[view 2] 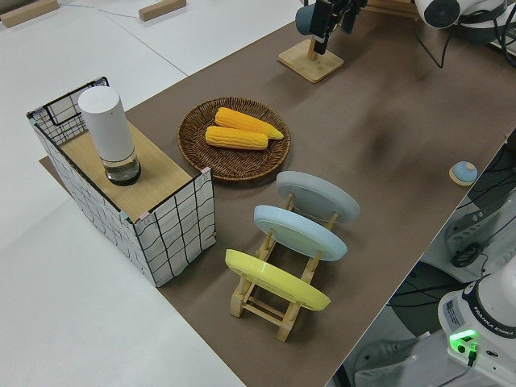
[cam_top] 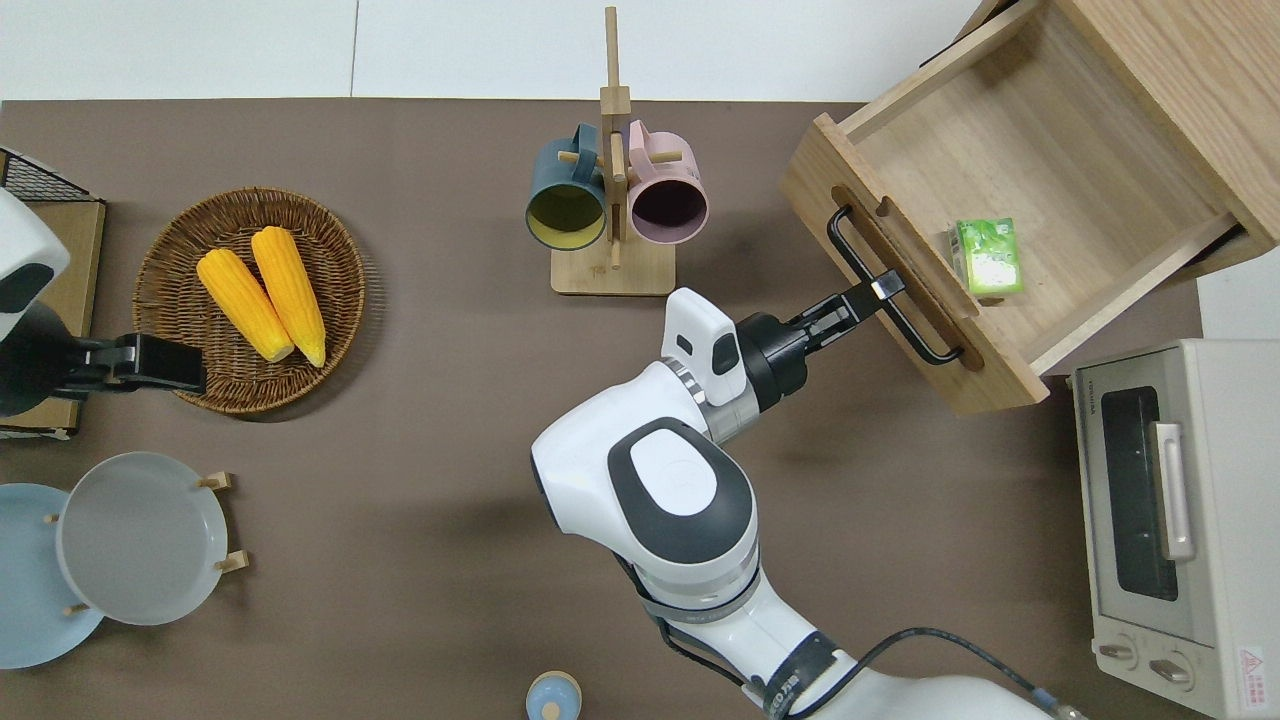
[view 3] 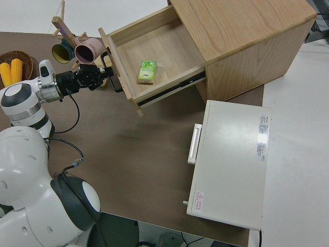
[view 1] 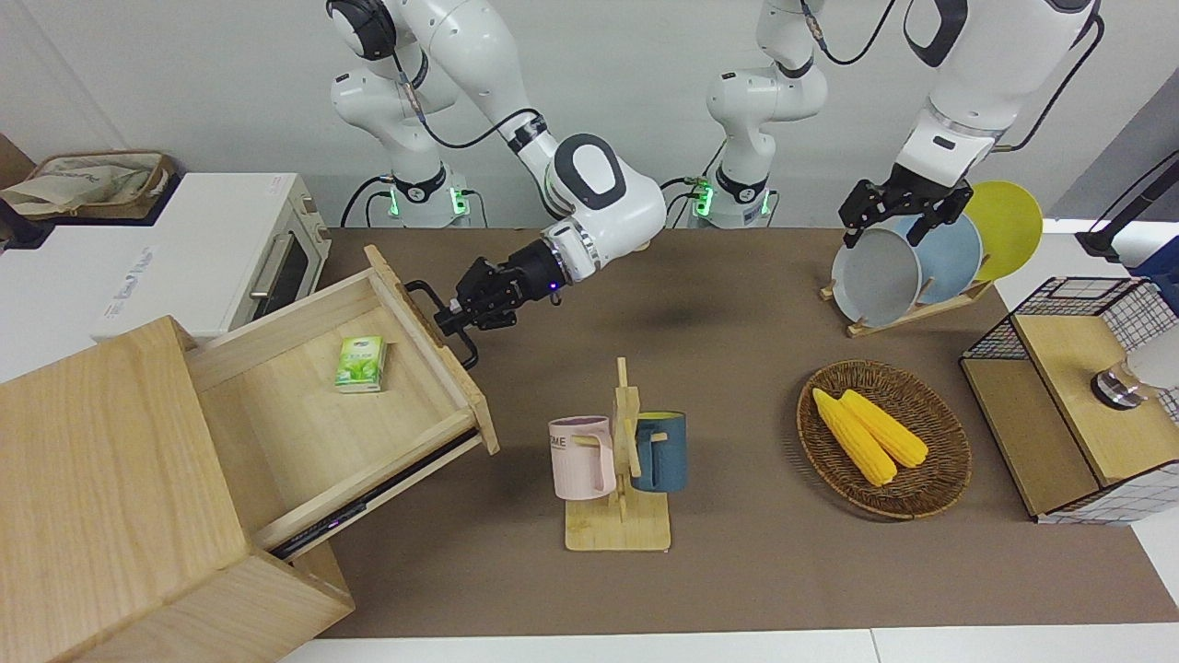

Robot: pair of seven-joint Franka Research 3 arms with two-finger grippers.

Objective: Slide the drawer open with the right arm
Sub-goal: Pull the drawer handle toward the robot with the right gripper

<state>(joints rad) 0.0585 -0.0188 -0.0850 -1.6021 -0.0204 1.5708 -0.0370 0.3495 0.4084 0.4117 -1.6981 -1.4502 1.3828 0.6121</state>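
The light-wood drawer (view 1: 304, 414) stands pulled well out of the pale wooden box (view 1: 101, 479) at the right arm's end of the table. A small green packet (cam_top: 985, 255) lies inside it. On the drawer's front is a black bar handle (cam_top: 850, 250), and my right gripper (cam_top: 885, 288) is shut on it near its middle, the arm reaching in level with the table. The right side view shows the same grip (view 3: 105, 76) on the open drawer (view 3: 154, 46). The left arm is parked.
A mug rack (view 1: 619, 460) with a pink and a blue mug stands close to the drawer's front corner. A wicker basket (view 1: 882, 437) of corn, a plate rack (view 1: 907, 262) and a wire-mesh box (view 1: 1068, 396) lie toward the left arm's end. A white toaster oven (view 1: 221, 253) sits beside the drawer.
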